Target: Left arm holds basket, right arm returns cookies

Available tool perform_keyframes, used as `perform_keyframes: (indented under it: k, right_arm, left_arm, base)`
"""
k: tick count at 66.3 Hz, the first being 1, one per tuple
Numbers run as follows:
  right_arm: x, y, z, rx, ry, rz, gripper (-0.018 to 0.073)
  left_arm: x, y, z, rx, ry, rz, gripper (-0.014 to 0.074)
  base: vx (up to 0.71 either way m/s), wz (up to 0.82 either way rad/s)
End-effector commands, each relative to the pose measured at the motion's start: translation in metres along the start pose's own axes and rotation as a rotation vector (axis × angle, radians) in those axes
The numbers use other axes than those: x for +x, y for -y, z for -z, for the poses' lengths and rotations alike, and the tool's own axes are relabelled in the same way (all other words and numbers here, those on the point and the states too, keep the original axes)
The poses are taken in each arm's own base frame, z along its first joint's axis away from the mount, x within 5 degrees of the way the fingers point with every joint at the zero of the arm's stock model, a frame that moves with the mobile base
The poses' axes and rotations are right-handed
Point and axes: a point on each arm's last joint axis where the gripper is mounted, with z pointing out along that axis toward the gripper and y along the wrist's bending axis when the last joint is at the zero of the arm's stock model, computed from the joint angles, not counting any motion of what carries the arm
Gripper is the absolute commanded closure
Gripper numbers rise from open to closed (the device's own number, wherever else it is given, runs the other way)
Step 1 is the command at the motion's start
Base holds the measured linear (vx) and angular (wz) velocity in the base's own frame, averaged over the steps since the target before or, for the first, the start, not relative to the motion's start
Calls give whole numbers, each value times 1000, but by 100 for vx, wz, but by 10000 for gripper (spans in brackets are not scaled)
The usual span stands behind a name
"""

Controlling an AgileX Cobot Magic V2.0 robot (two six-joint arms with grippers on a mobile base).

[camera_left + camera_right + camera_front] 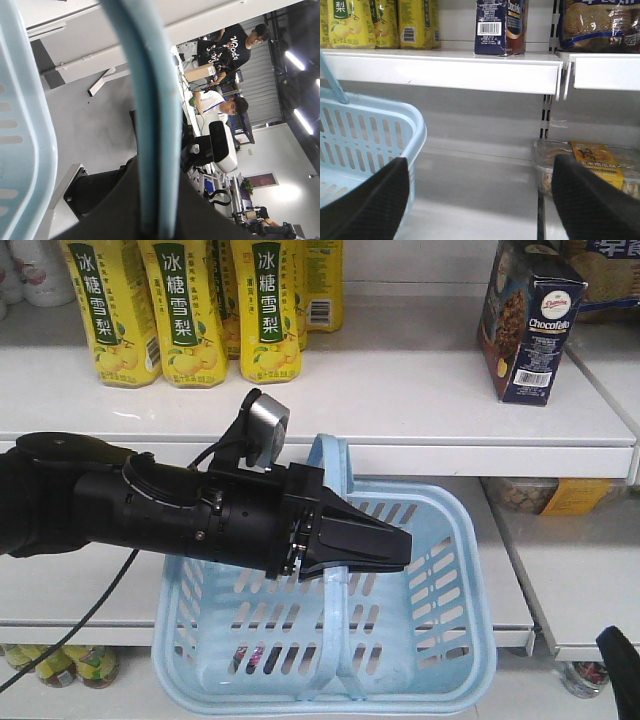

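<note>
Basket (440,640) handle's middle hidden by left gripper (395,545) — right arm (622,665) mostly cropped.

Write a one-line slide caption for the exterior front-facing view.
Left tool grips the blue basket by its handle; cookies stand upright on the shelf.

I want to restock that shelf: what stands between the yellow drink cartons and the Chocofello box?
Nothing: in the front view the white shelf is bare between the yellow drink cartons and the Chocofello box.
</note>
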Motion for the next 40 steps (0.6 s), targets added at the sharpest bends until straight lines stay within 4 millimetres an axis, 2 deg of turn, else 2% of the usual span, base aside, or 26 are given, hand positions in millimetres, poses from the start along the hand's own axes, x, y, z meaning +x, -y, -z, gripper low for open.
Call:
perform_keyframes:
  k: [1,10,24,40]
  right_arm:
    - [-16,-1,0,-8,94,20,97]
    - [-16,-1,0,-8,94,20,239]
    - [-16,-1,0,-8,94,20,578]
    - [-16,-1,0,-8,94,18,569]
  left_arm:
    - [-12,36,9,127,111,-59,599]
    - [-12,36,9,127,111,-59,599]
    - [-12,36,9,127,111,-59,599]
    - [-12,36,9,127,111,-59,599]
  base:
    - [0,0]
    - [0,0]
    - [0,0]
    - [0,0]
